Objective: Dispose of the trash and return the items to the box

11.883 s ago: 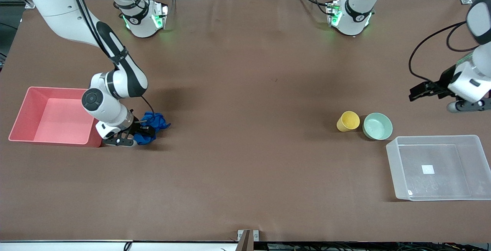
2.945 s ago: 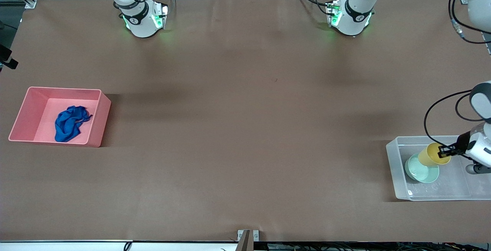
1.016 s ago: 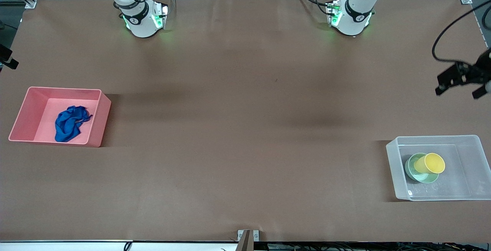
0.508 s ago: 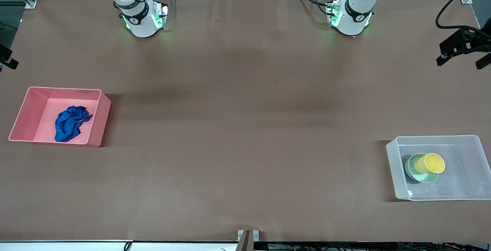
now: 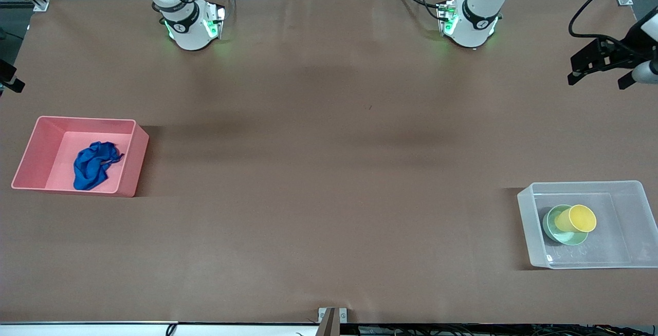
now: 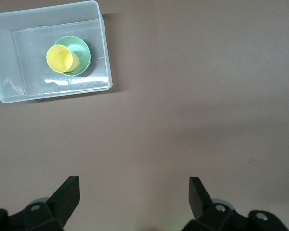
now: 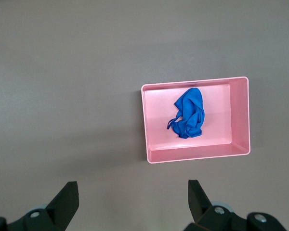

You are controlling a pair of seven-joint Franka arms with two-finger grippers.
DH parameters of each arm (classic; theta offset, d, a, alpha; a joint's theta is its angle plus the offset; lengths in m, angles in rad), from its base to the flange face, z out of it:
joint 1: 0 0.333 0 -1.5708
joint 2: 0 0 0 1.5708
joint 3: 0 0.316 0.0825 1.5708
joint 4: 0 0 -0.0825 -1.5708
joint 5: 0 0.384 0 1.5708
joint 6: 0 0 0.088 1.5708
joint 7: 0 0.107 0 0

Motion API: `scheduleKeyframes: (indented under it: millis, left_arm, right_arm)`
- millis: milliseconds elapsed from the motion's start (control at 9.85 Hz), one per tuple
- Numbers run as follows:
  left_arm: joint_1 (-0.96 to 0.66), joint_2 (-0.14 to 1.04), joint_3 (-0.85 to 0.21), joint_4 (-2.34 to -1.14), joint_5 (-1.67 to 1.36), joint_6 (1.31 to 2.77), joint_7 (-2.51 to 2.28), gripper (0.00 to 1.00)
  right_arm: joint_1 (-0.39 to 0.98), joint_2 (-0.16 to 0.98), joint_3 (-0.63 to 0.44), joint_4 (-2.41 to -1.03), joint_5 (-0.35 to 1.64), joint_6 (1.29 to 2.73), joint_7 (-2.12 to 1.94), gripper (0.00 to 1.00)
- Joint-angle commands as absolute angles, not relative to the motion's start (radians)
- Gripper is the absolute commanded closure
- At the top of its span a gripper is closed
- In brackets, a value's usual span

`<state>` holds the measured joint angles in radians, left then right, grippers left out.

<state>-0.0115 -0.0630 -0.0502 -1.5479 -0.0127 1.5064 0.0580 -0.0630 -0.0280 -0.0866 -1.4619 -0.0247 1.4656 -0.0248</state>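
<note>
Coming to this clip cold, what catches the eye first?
Two splashes of colour at the table's ends: a blue rag lying in the pink bin at the right arm's end, and a yellow cup resting in a green bowl inside the clear tub at the left arm's end. Both grippers, left and right, hang open over bare table.

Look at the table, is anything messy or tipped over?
Nothing is tipped over: the yellow cup sits mouth up in the green bowl, inside the clear box. The blue rag lies crumpled in the pink bin. Nothing looks spilled or broken.
</note>
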Motion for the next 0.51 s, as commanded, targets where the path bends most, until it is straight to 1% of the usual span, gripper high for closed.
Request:
scheduleKeyframes:
  millis: [0, 102, 406]
  left_arm:
    - [-0.037, -0.077, -0.026, -1.601, 0.005, 1.525, 0.045, 0.00]
    - [-0.049, -0.077, -0.003, -1.601, 0.002, 1.525, 0.044, 0.00]
    - [-0.037, -0.072, -0.002, -1.600, -0.005, 1.525, 0.044, 0.00]
  right_arm:
    - [-0.064, -0.035, -0.083, -1.470, -0.040, 1.466, -0.026, 0.00]
    - [-0.066, -0.035, -0.083, -1.470, -0.038, 1.466, -0.026, 0.00]
    - [-0.066, -0.037, -0.083, -1.470, -0.040, 1.466, -0.026, 0.00]
